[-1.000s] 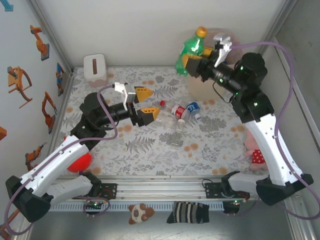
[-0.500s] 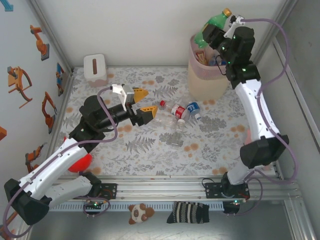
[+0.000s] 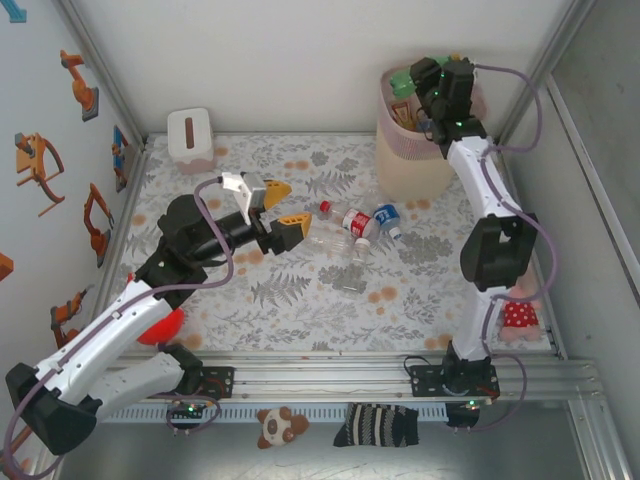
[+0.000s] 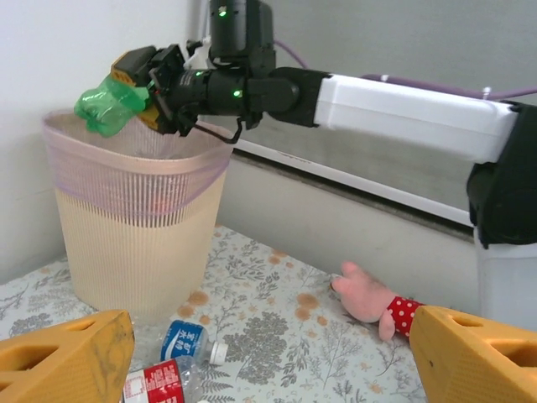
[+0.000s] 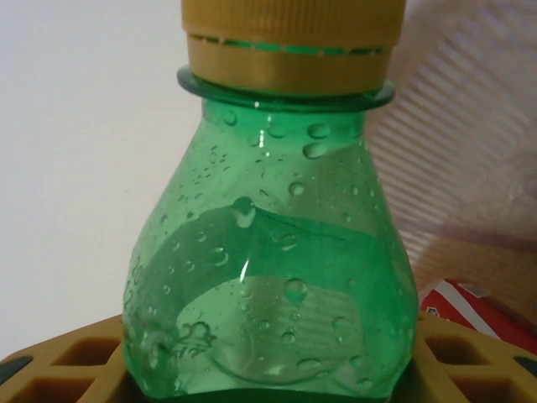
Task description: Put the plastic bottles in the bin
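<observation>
A green plastic bottle with a yellow cap is clamped in my right gripper, which is shut on it just over the mouth of the bin. From the left wrist view, that green bottle hangs at the bin's pink rim. My left gripper is open and empty above the table, just left of several bottles lying there. These include a red-labelled one, a blue-labelled one and a clear one. Its yellow fingers frame the blue-labelled bottle.
A white tissue box stands at the back left. A pink plush toy lies by the right wall, and a red ball sits under my left arm. Inside the bin shows a red packet.
My right arm has swung the green bottle right and back, then lowered it to the bin's mouth. The left gripper has stayed almost still.
</observation>
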